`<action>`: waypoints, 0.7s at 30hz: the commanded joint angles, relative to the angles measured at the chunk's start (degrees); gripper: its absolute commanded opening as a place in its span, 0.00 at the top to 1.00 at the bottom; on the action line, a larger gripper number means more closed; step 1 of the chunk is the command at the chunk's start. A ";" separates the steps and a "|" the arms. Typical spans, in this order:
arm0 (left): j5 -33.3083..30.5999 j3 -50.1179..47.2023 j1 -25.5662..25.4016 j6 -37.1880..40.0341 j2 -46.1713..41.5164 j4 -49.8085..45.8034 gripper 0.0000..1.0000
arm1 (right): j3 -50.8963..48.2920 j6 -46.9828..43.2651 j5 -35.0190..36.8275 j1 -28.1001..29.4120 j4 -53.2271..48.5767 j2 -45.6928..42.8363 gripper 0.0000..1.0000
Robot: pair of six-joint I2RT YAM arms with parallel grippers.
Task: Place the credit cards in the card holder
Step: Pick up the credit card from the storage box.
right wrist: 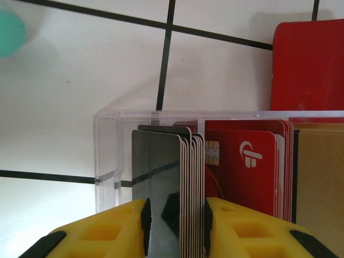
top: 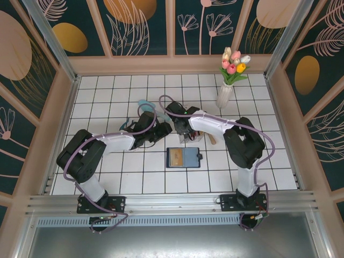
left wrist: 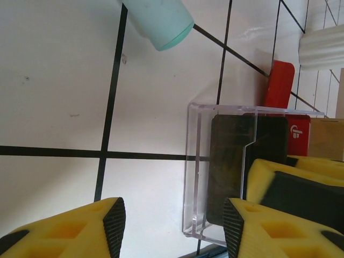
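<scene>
The left gripper (left wrist: 174,223) stands wide, holding nothing, a corner of the clear rack (left wrist: 196,166) between its fingers. The right wrist view shows the right gripper (right wrist: 176,223) narrowed but still open around the black-fronted credit cards (right wrist: 166,177) standing in that rack (too small to tell from above). The overhead view shows the card holder (top: 184,157) lying open just in front of the rack.

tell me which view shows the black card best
Right wrist: the black card fronts a stack in the clear rack, close up, between the right gripper's fingertips. Left wrist sees it through the rack's wall; top external makes the rack tiny.
</scene>
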 commanded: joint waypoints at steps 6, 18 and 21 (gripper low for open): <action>-1.25 -0.97 0.46 -1.13 -0.24 0.99 0.46 | 2.29 -0.06 10.27 1.89 -4.36 -0.10 0.65; -0.41 -0.89 0.45 -0.91 0.02 1.20 0.46 | 2.14 -0.77 10.47 1.94 -4.71 -1.63 0.68; -0.21 -0.89 0.45 -0.96 0.11 1.28 0.46 | 2.34 -0.75 10.74 1.93 -4.88 -1.86 0.69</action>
